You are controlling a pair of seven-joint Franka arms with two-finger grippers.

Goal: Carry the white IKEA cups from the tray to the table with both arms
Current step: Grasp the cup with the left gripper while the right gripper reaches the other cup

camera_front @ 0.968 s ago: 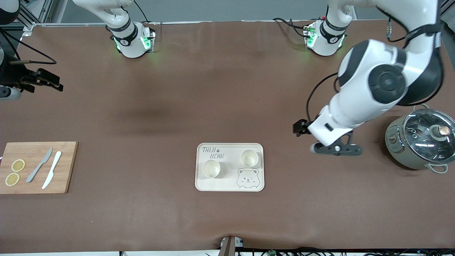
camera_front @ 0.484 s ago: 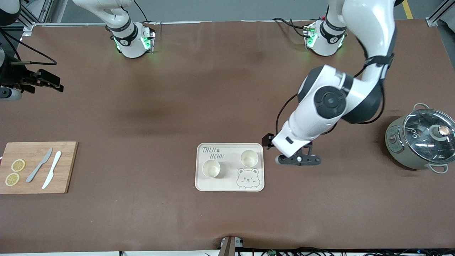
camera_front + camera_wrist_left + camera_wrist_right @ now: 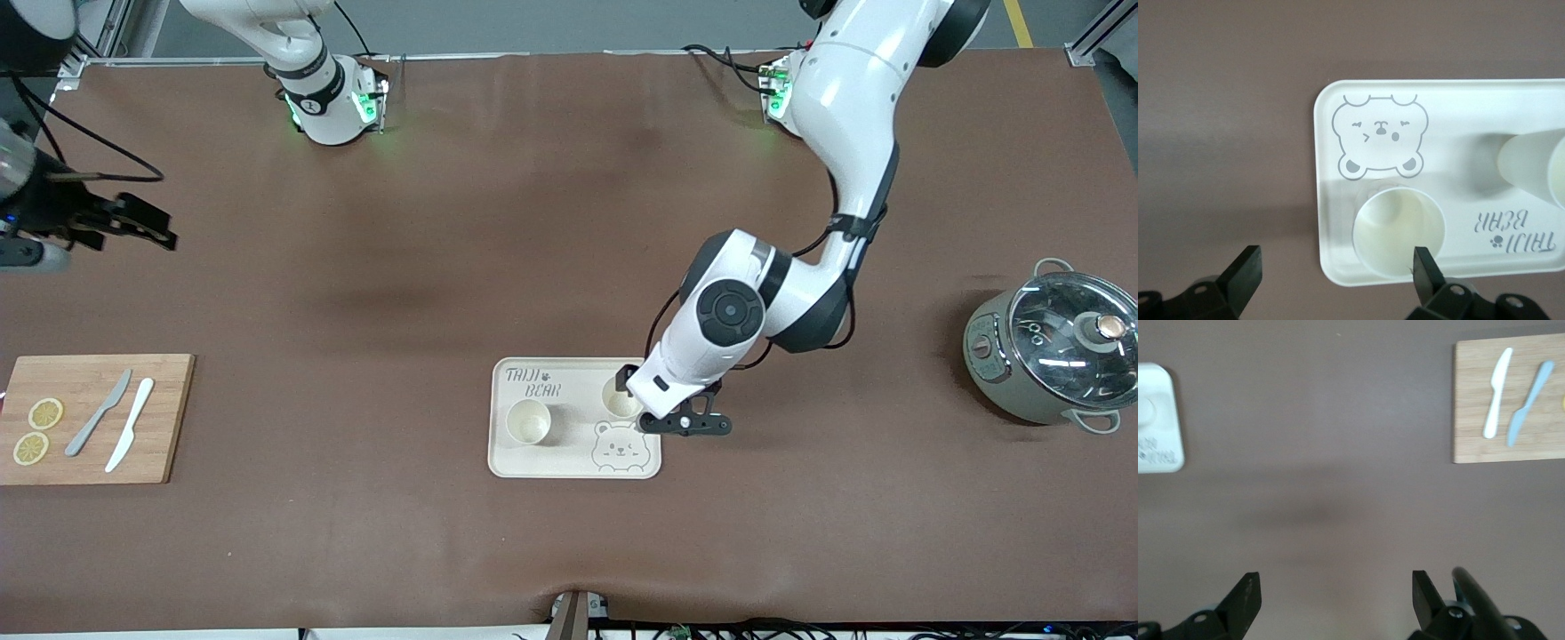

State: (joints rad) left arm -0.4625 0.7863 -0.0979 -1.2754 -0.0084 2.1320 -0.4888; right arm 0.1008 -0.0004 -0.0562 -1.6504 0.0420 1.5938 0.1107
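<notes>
Two white IKEA cups stand upright on a cream tray (image 3: 569, 449) printed with a bear. One cup (image 3: 528, 420) is nearer the front camera. The other cup (image 3: 620, 402) stands toward the left arm's end and is partly hidden by the left wrist. My left gripper (image 3: 685, 425) hangs open over the tray's edge beside that cup. In the left wrist view this cup (image 3: 1399, 232) lies by one finger (image 3: 1426, 267), while the gripper (image 3: 1336, 270) straddles the tray (image 3: 1458, 120) corner. The second cup (image 3: 1531, 167) shows beside it. My right gripper (image 3: 142, 222) is open over bare table at the right arm's end.
A grey-green pot with a glass lid (image 3: 1049, 356) stands at the left arm's end. A wooden board (image 3: 169, 418) with two knives and lemon slices lies at the right arm's end. The right wrist view shows the board (image 3: 1471, 440), the tray (image 3: 1168, 433) and the open gripper (image 3: 1335, 595).
The left arm has swung from beside the pot across to the tray, bringing its open gripper down next to a cup. The right gripper has shifted slightly. The cups have not moved.
</notes>
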